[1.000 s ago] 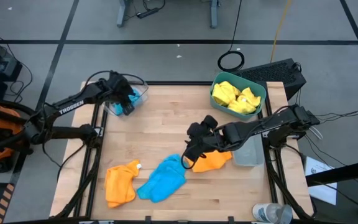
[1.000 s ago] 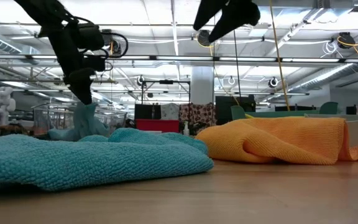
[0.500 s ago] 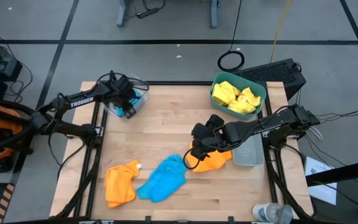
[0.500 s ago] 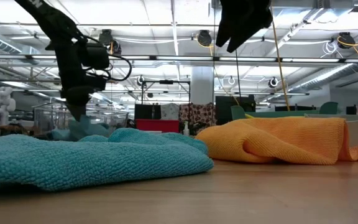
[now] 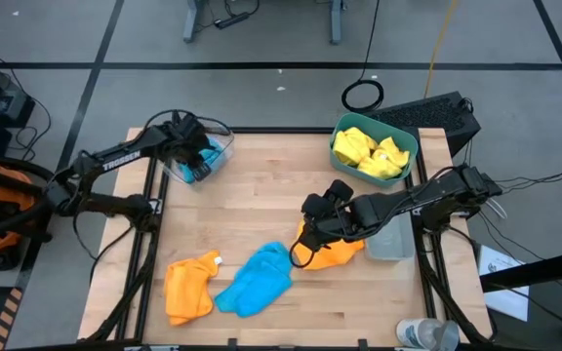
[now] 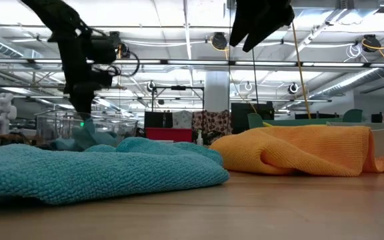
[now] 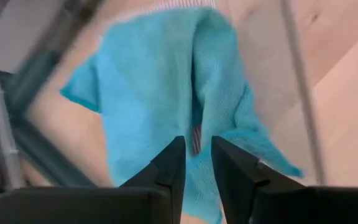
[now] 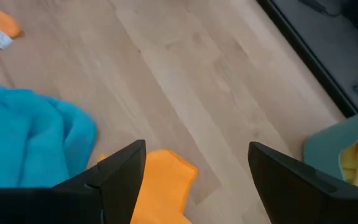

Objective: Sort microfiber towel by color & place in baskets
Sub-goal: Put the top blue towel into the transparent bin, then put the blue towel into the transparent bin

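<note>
My left gripper (image 5: 195, 166) hangs over the clear basket (image 5: 224, 136) at the table's far left. Its fingers (image 7: 174, 163) stand a narrow gap apart, just above a blue towel (image 7: 148, 93) that lies in that basket. My right gripper (image 8: 197, 168) is partly open, tilted down over the near edge of an orange towel (image 5: 332, 253) on the table. A second blue towel (image 5: 254, 281) and a second orange towel (image 5: 188, 286) lie near the front edge. Yellow towels (image 5: 369, 151) fill the teal basket (image 5: 410, 136).
A small grey basket (image 5: 390, 239) stands at the right edge beside the orange towel. The teal basket sits at the far right corner. Bare wood lies across the table's middle. A clear bottle (image 5: 427, 333) stands off the near right corner.
My left gripper has dipped toward the clear basket and come back up a little. The blue towel, which stood up in a peak under it, now lies low in the basket. My right gripper has tipped a little over the orange towel.
</note>
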Available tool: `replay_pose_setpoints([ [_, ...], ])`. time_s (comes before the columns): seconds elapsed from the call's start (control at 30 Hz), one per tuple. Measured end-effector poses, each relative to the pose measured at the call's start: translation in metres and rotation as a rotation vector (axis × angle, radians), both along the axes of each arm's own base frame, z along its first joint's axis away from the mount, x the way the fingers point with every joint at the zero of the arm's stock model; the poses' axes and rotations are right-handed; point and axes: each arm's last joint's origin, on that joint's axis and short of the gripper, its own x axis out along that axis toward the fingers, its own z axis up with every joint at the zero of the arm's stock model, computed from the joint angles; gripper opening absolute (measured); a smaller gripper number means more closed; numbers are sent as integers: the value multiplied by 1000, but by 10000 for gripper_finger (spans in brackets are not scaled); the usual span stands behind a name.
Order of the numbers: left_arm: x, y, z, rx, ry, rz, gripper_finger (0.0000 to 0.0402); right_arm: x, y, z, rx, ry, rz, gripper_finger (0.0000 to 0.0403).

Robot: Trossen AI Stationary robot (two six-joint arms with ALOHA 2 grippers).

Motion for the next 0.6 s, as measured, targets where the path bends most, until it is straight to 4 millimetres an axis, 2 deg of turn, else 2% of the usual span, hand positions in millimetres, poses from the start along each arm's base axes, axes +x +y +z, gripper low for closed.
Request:
replay_pose_setpoints([
  [0.17,-9,-10,38,73,-66,0,84,2,14,-2,9,-57,50,276],
  [0.27,-20,-25,56,79,-100,4,84,3,29,-11,-1,-77,146,276],
  [0.4,-31,-53,72,18,-254,-34,84,3,50,-33,28,-105,313,276],
  [0.5,-36,-75,82,-14,-359,-68,84,3,64,-54,74,-188,407,276],
  [0.6,-40,-96,86,-23,-444,-120,84,6,77,-76,95,-239,484,281],
])
